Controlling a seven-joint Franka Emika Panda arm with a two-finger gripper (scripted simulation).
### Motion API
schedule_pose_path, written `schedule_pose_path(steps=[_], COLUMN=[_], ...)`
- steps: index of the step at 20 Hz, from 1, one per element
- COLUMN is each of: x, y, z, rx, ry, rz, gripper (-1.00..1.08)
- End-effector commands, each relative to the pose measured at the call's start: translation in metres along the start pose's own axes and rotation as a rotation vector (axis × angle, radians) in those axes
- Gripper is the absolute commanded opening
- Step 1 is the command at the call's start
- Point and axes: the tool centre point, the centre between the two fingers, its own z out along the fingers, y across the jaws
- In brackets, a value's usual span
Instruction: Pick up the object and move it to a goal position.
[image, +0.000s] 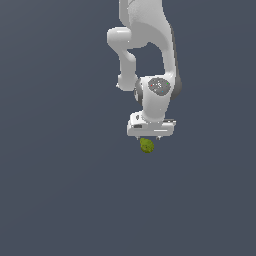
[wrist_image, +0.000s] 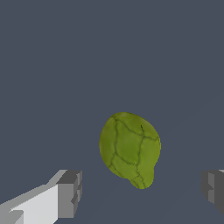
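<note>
Gripper (wrist_image: 140, 192) wide open, holding nothing — ball (wrist_image: 129, 148) sits off-centre; close carelessly and you'll squirt it sideways.

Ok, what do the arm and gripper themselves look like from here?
The arm is glossy white with rounded links and dark grey joint bands. A grey disc with small red and green marks sits on the wrist. The gripper is a flat white bar; its fingertips are blocky grey pads. No cables show.
</note>
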Motion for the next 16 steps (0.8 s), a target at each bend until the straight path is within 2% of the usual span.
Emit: schedule_pose_path(steps=[1, 16], x=[0.0, -0.001], y=[0.0, -0.001], z=[0.0, 0.05], rx=[0.0, 0.0], ry=[0.001, 0.001], rz=[0.001, 0.001], gripper=[1.0, 1.0])
